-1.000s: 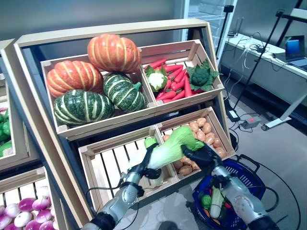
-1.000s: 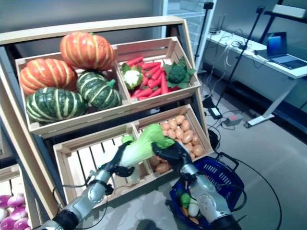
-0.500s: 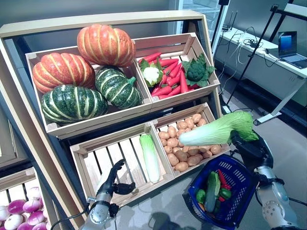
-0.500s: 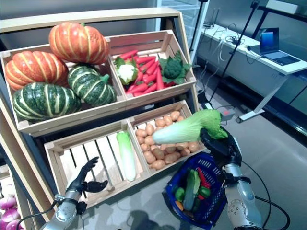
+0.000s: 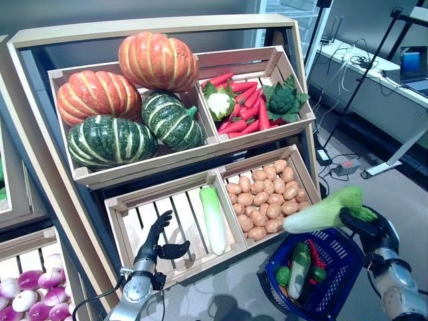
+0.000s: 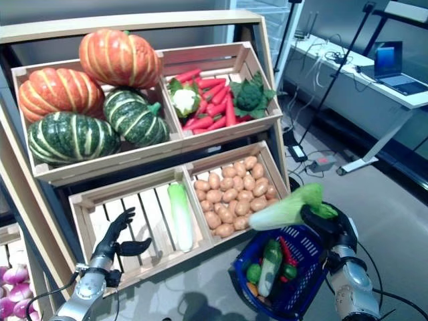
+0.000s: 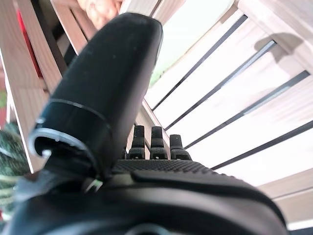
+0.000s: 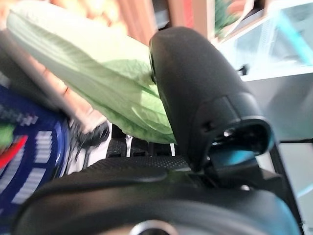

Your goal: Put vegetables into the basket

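My right hand (image 5: 370, 226) is shut on a pale green napa cabbage (image 5: 322, 211) by its leafy end and holds it lying flat just above the blue basket (image 5: 334, 281); the right wrist view shows the thumb pressed on the cabbage (image 8: 105, 73). The basket stands on the floor at the lower right and holds a cucumber (image 5: 298, 269), green peppers and a red chilli. My left hand (image 5: 155, 241) is open and empty in front of the lower left crate (image 5: 175, 224). A second napa cabbage (image 5: 213, 218) lies in that crate.
The wooden stand (image 5: 40, 134) fills the left and middle, with crates on two levels. A desk with a laptop (image 5: 414, 63), a tripod leg and cables on the floor lie at the right behind the basket.
My right hand has lowered the cabbage toward the basket. My left hand stays open by the lower left crate. The camera has shifted a little.
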You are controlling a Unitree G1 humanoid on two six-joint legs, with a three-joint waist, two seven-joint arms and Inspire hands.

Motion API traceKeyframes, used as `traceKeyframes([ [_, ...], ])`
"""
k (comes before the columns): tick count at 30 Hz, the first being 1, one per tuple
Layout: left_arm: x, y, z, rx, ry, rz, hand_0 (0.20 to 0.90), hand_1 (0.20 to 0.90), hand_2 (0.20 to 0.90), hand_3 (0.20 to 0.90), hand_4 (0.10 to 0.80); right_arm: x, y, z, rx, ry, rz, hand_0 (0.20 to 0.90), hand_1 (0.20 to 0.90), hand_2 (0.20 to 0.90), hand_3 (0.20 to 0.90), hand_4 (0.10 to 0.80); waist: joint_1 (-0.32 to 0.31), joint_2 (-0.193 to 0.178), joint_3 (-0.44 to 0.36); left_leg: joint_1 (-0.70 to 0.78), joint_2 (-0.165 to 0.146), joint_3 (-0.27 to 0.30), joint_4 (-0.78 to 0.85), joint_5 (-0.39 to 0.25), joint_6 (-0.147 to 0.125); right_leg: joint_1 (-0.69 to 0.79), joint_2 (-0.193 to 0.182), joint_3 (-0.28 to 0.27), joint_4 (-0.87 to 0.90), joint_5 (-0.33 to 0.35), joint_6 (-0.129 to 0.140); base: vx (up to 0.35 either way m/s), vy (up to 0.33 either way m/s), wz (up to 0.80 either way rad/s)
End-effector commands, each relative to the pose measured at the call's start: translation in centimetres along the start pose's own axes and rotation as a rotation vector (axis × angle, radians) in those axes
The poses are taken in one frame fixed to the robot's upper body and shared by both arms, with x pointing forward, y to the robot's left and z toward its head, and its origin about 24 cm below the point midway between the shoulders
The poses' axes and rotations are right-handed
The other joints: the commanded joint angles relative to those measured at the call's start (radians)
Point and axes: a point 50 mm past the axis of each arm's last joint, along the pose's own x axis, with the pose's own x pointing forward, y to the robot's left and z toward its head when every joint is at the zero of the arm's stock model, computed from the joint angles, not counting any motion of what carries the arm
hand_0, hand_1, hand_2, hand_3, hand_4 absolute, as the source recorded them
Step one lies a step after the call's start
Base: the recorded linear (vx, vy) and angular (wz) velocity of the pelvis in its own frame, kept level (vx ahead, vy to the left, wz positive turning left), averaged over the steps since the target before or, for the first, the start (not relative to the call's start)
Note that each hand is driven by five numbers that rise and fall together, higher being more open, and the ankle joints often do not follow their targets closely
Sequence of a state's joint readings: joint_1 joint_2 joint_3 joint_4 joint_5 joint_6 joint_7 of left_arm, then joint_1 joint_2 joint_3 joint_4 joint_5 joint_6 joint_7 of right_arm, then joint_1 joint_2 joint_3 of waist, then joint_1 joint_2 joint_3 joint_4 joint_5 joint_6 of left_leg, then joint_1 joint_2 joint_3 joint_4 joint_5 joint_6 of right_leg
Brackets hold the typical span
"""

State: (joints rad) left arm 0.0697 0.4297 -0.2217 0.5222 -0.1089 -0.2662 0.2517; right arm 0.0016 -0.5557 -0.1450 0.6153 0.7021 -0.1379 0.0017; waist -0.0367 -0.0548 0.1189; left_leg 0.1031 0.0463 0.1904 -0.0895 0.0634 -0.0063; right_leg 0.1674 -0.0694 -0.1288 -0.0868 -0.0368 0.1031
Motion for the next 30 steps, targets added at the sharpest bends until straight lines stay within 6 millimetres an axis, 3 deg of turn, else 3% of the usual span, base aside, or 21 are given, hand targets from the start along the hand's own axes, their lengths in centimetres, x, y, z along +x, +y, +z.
traceKeyframes([
  [1, 3.3, 1.7, 7.2, -0.049, -0.285, 0.074, 0.900, 0.900, 0.900, 0.900, 0.800, 2.9, -0.2, 10.8, -0.070, -0.379, -0.112, 0.300, 0.300, 0.300, 0.300, 0.400, 0.037, -0.007, 0.059, -0.039, -0.013, -0.033, 0.152, -0.140, 0.019, -0.101, 0.014, -0.047, 0.133, 0.023, -0.065, -0.180, -0.107, 0.23],
  [6, 4.3, 2.1, 10.3, -0.069, -0.385, 0.058, 0.900, 0.900, 0.900, 0.900, 0.800, 3.9, -1.1, 13.2, -0.126, -0.374, -0.241, 0.300, 0.300, 0.300, 0.300, 0.400, 0.055, -0.004, 0.144, -0.140, -0.008, -0.046, 0.261, -0.155, 0.018, -0.167, 0.009, -0.074, 0.210, 0.002, -0.081, -0.202, -0.082, 0.15],
  [10, 4.5, 2.4, 12.9, -0.112, -0.491, 0.050, 0.900, 0.900, 0.900, 0.900, 0.800, 4.3, -2.4, 14.3, -0.184, -0.341, -0.325, 0.300, 0.300, 0.300, 0.300, 0.400, 0.059, 0.011, 0.213, -0.252, 0.000, -0.039, 0.428, -0.208, 0.018, -0.257, -0.006, -0.110, 0.356, -0.055, -0.103, -0.197, -0.019, 0.11],
  [14, 4.4, 2.1, 13.8, -0.136, -0.545, 0.054, 0.900, 0.900, 0.900, 0.900, 0.800, 4.5, -3.6, 14.1, -0.220, -0.269, -0.365, 0.300, 0.300, 0.300, 0.300, 0.400, 0.060, 0.030, 0.258, -0.350, 0.009, -0.049, 0.585, -0.274, 0.011, -0.344, -0.030, -0.122, 0.529, -0.134, -0.126, -0.117, 0.012, 0.10],
  [21, 4.5, 2.4, 14.6, -0.154, -0.584, 0.071, 0.900, 0.900, 0.900, 0.900, 0.800, 4.9, -4.2, 14.1, -0.247, -0.179, -0.337, 0.300, 0.300, 0.300, 0.300, 0.400, 0.052, 0.051, 0.310, -0.496, 0.030, -0.063, 0.824, -0.363, 0.035, -0.486, -0.079, -0.121, 0.795, -0.231, -0.171, -0.079, 0.008, 0.06],
  [29, 4.2, 2.4, 17.1, -0.190, -0.692, 0.073, 0.900, 0.900, 0.900, 0.900, 0.800, 5.7, -3.2, 13.7, -0.288, -0.094, -0.286, 0.300, 0.300, 0.300, 0.300, 0.400, 0.042, 0.063, 0.352, -0.621, 0.037, -0.056, 1.007, -0.420, 0.053, -0.633, -0.109, -0.096, 0.986, -0.284, -0.180, -0.066, -0.021, 0.01],
  [30, 4.1, 2.4, 17.8, -0.197, -0.726, 0.072, 0.900, 0.900, 0.900, 0.900, 0.800, 5.7, -3.4, 13.6, -0.280, -0.079, -0.309, 0.900, 0.900, 0.900, 0.900, 0.800, 0.041, 0.065, 0.358, -0.640, 0.038, -0.054, 1.034, -0.426, 0.054, -0.655, -0.117, -0.094, 1.016, -0.294, -0.180, -0.051, -0.024, 0.04],
])
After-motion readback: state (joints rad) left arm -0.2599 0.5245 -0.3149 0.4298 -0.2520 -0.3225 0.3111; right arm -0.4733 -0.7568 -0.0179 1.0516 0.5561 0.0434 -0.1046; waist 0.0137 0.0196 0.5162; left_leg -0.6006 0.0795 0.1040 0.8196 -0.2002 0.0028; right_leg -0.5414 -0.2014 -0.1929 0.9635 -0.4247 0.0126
